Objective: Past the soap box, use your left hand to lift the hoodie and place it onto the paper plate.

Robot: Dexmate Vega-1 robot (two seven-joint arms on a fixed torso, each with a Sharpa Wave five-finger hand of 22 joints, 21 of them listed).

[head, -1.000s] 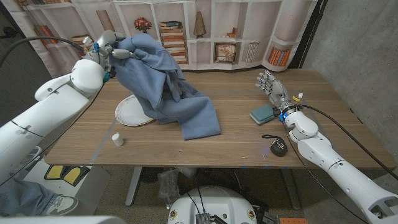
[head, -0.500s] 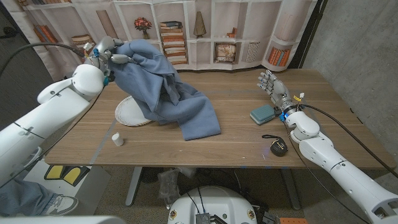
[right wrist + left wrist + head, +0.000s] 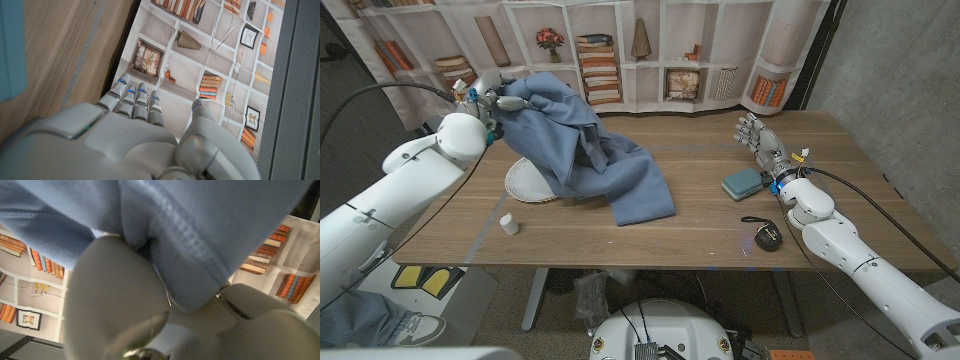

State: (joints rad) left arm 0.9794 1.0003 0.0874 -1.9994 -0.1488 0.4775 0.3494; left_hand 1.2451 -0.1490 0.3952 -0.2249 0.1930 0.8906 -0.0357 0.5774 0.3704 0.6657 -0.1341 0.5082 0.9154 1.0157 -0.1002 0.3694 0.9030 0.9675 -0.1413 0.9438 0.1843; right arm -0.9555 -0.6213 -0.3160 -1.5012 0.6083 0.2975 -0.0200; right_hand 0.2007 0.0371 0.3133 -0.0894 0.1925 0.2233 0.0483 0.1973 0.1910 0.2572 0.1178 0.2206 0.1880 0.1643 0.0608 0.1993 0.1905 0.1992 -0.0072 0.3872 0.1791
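The hoodie [image 3: 590,150], a blue one, hung from the left hand [image 3: 492,97], which gripped a bunched fold of it up above the table's back left part. From there the cloth sloped down and spread toward the middle of the table [image 3: 700,225], its lower end lying flat on the wood. Part of it draped over the paper plate [image 3: 530,182], covering the plate's right side while the white left rim stayed bare. In the left wrist view the blue fabric [image 3: 200,230] was pressed right against that hand's pale fingers [image 3: 110,295], tucked between them.

Near the front left edge stood a small white cylinder [image 3: 507,226], well apart from the plate and the cloth.

Over toward the right side of the table lay the soap box [image 3: 742,183], a teal block, clear of the hoodie. Just beside it, on its right, the right hand [image 3: 760,140] stood with its fingers straight and a little apart, holding nothing; the right wrist view showed those fingers [image 3: 135,97] reaching out over the table edge toward the printed bookshelf backdrop [image 3: 680,50]. A small black object with a loop of cord [image 3: 766,236] lay near the front right edge, close to the right forearm.
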